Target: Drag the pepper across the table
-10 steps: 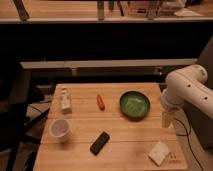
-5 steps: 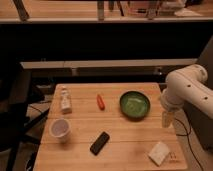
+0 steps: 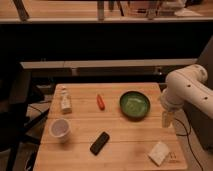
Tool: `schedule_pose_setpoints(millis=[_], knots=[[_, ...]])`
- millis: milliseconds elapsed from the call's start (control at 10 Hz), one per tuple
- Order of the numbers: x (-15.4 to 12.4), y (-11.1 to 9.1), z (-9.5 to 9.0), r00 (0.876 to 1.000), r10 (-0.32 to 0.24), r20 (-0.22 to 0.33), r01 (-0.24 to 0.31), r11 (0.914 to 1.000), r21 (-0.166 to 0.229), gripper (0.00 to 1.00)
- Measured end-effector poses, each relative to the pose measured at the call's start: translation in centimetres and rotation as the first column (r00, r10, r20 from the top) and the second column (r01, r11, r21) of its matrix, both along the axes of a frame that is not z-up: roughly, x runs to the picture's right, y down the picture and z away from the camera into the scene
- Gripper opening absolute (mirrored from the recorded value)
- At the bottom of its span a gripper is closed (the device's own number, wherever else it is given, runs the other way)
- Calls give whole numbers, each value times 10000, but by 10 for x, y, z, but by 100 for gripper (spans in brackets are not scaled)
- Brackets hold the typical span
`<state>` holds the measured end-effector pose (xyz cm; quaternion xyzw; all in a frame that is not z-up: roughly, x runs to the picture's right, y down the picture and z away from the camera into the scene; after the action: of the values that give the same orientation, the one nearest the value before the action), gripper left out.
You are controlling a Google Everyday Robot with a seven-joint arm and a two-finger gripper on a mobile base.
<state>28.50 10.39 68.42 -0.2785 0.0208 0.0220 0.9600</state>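
The small red-orange pepper [image 3: 100,102] lies on the light-wood table [image 3: 120,142], towards its far edge and left of the green bowl [image 3: 134,105]. My gripper [image 3: 167,120] hangs from the white arm [image 3: 186,90] at the table's right edge, just right of the bowl and well apart from the pepper. Nothing is seen in it.
A small bottle [image 3: 65,100] stands at the far left. A white cup [image 3: 60,129] sits at the near left. A black phone-like slab [image 3: 100,143] lies near the front middle. A pale sponge-like block [image 3: 159,153] lies at the front right corner.
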Motion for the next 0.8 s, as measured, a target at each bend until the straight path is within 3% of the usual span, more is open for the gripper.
schedule_pose_setpoints(millis=[200,300,500,800], knots=[[-12,-6,4,9993,-374,67,374,9993,-14,80],[-36,-15,11,9970,-752,209,750,9972,72,80],[-56,-23,16,9932,-1123,292,1119,9936,140,80],[-67,-31,23,9840,-1736,410,1731,9848,163,80]])
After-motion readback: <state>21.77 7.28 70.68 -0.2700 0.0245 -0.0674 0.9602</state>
